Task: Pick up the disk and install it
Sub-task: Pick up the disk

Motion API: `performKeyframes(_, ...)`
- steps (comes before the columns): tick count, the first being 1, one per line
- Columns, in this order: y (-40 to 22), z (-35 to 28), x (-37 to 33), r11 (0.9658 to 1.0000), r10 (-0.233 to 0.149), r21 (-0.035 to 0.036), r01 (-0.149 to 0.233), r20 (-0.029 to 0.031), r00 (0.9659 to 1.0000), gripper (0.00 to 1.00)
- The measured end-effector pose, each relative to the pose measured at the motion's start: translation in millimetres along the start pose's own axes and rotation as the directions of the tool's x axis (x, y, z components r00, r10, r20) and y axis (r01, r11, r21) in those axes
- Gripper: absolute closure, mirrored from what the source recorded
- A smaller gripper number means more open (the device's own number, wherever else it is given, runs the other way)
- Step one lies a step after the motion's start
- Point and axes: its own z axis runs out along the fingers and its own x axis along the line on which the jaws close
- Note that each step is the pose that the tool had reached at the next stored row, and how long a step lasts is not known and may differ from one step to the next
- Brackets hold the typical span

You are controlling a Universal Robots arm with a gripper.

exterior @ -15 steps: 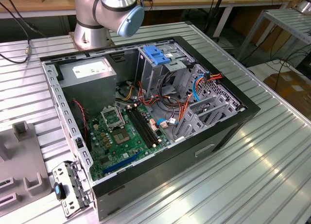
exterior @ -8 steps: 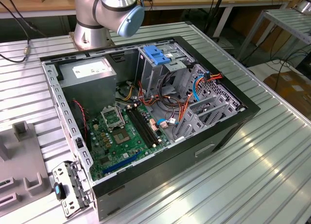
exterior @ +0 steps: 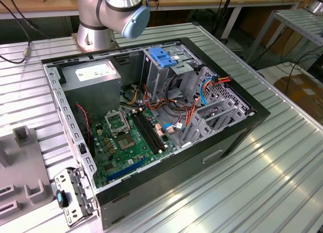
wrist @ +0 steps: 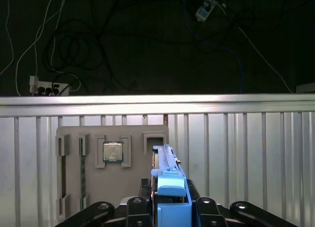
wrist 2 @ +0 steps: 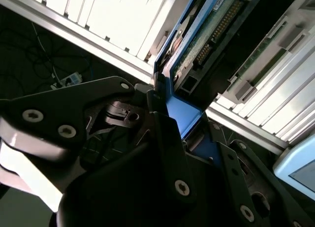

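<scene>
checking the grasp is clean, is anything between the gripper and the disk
Nothing visible stands between them. In both wrist views the gripper is shut on the disk, clamping its blue side rail, with no cable or other part caught in between.

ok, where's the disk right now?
In the first wrist view the disk stands edge-on, clamped in the gripper, at the grey fixture tray.
</scene>
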Motion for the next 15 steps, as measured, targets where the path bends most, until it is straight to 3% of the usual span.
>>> performKeyframes(15, 0.2, -20.3, -0.9, 1.0000, 0.000, -0.0030, 0.000, -0.0001, 1.0000, 0.63)
